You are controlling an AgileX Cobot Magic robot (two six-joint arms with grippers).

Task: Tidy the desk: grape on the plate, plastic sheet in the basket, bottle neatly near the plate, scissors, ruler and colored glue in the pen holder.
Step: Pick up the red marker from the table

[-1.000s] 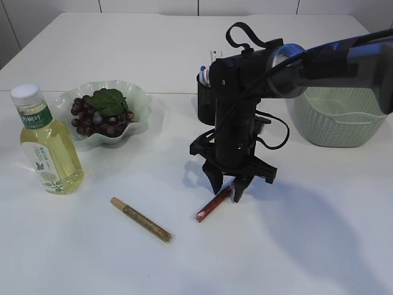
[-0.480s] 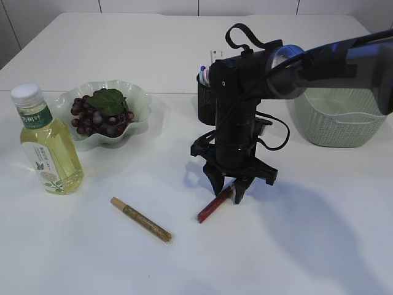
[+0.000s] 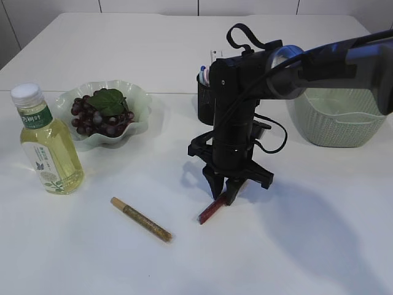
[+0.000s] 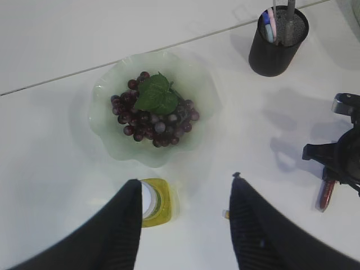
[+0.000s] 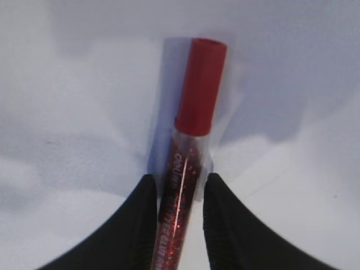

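A red glitter glue tube (image 3: 207, 212) lies on the table, and my right gripper (image 3: 224, 195) stands down over its upper end. In the right wrist view the tube (image 5: 199, 84) runs between the fingers of my right gripper (image 5: 181, 177). They have narrowed around it; a thin gap still shows on the right side. A gold glue tube (image 3: 141, 219) lies further left. The grape (image 3: 98, 117) sits on the green plate (image 3: 138, 98), the bottle (image 3: 48, 144) beside it. My left gripper (image 4: 185, 180) hangs open high above the bottle (image 4: 154, 201). The plastic sheet is out of view.
The black pen holder (image 3: 206, 98) stands just behind the right arm with a few items I cannot name. The green basket (image 3: 338, 120) stands at the right.
The right gripper's fingers have drawn in around the red glue tube and the gripper has shifted slightly sideways. The left arm's view gives no earlier frame.
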